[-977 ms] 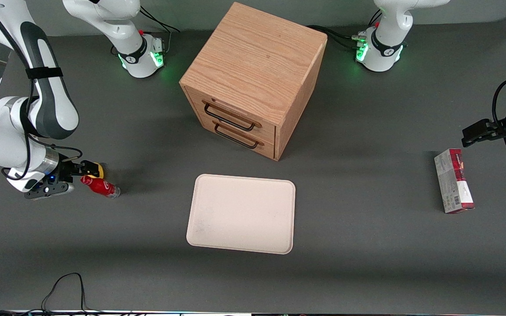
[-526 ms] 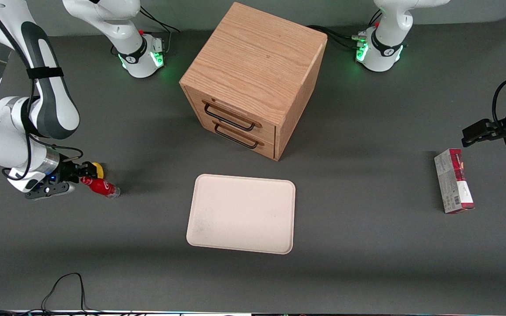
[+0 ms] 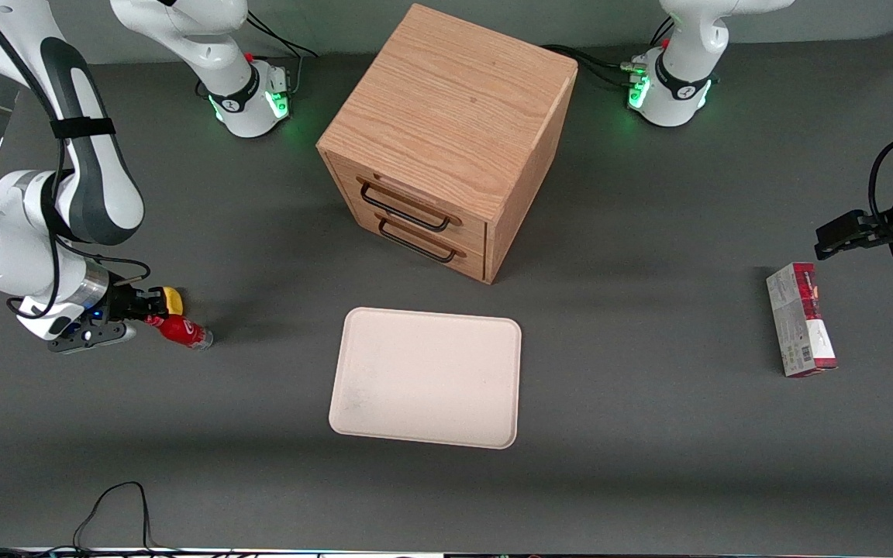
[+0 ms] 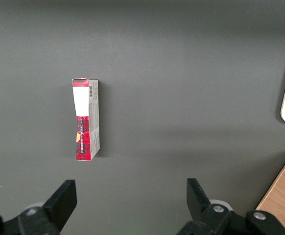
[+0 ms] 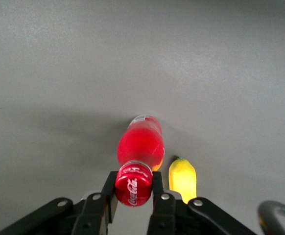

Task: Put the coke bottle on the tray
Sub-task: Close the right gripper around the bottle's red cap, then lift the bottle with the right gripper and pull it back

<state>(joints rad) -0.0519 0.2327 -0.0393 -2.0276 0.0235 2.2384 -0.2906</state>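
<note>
One hand (image 3: 153, 309) works at the working arm's end of the counter (image 3: 648, 434), low over the surface, and its two fingers (image 5: 158, 188) are clamped on the red cap of the coke bottle (image 3: 181, 331). In the right wrist view the cap with its white script sits squeezed between the dark fingers, and the bottle (image 5: 139, 154) reaches away from the hand (image 5: 134, 190) with its clear base at the outer end. In the front view the bottle is upright, cap up in the hand and base down by the counter; whether the base touches the surface cannot be told.

Taking the tray (image 3: 427, 377) as the landmark: this large cream tray lies flat in the middle of the counter, and the bottle is well apart from it, toward the working arm's end. A small yellow lump (image 3: 173, 299) lies just beside the bottle, a little farther from the front camera. A wooden drawer cabinet (image 3: 446, 139) stands farther from the camera than the tray. A red-and-grey carton (image 3: 801, 319) lies well apart from the tray, toward the parked arm's end.
</note>
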